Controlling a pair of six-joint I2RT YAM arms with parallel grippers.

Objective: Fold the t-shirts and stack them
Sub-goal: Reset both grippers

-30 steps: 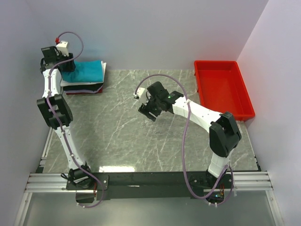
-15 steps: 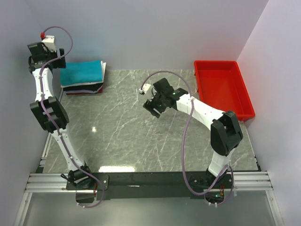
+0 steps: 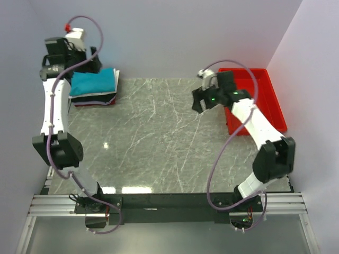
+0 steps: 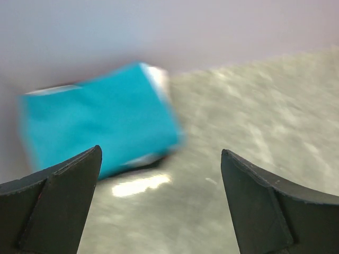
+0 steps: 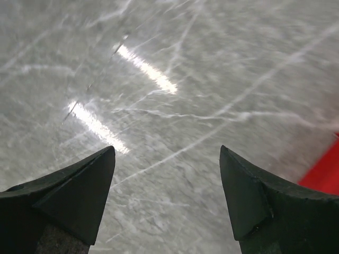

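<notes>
Folded and piled at the far-left corner of the counter (image 3: 153,137): t-shirts (image 3: 94,87), teal shirt (image 4: 100,124) on top, white and dark layers under it. Raised near that pile, off the cloth: left tool (image 4: 161,152), fingers apart, gripping nothing. Well apart from the pile, over bare counter just beside the tray (image 3: 265,90): right tool (image 5: 167,149), fingers likewise spread and empty.

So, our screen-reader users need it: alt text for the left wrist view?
A folded teal t-shirt lies atop a stack on the grey marbled table by the wall, blurred, framed by the open left pincer's dark fingers.
</notes>
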